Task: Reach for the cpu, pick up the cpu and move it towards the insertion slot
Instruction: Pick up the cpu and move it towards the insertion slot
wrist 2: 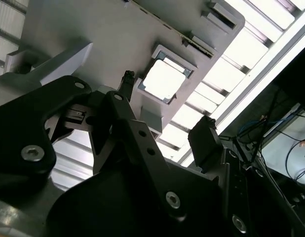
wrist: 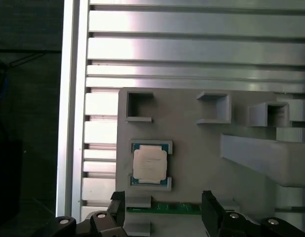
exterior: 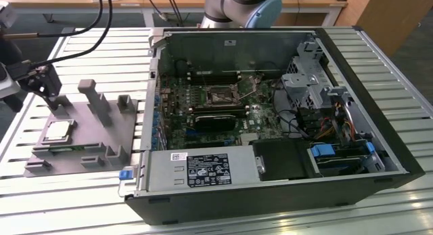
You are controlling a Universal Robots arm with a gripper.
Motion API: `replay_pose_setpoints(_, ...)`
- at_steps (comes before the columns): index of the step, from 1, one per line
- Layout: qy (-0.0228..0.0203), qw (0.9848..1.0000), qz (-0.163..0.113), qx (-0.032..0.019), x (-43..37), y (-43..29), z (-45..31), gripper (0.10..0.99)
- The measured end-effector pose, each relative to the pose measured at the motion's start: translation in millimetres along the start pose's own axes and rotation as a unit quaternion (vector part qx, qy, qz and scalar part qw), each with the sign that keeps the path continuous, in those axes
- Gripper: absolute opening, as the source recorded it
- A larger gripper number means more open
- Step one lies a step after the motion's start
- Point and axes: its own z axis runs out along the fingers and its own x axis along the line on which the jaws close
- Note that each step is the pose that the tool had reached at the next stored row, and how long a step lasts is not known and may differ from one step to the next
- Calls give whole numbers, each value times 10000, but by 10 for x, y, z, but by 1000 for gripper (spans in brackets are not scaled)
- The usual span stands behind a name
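The black end effector is hovering over the grey plastic tray, fingers spread wide and holding nothing. The flat, square, silvery cpu is lying in the tray's recess, well apart from the silver-framed insertion slot inside the computer case.

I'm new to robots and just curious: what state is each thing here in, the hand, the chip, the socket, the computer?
hand: open, empty, over the grey tray.
cpu: flat in its tray recess, not gripped.
insertion slot: on the motherboard, dark centre, seemingly empty.
computer case: on its side, panel off, insides exposed.
green circuit strip: lying in the tray.
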Motion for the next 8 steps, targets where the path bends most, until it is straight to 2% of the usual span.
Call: replay_pose_setpoints(8,1,10000,0,0,2,-19,163,718)
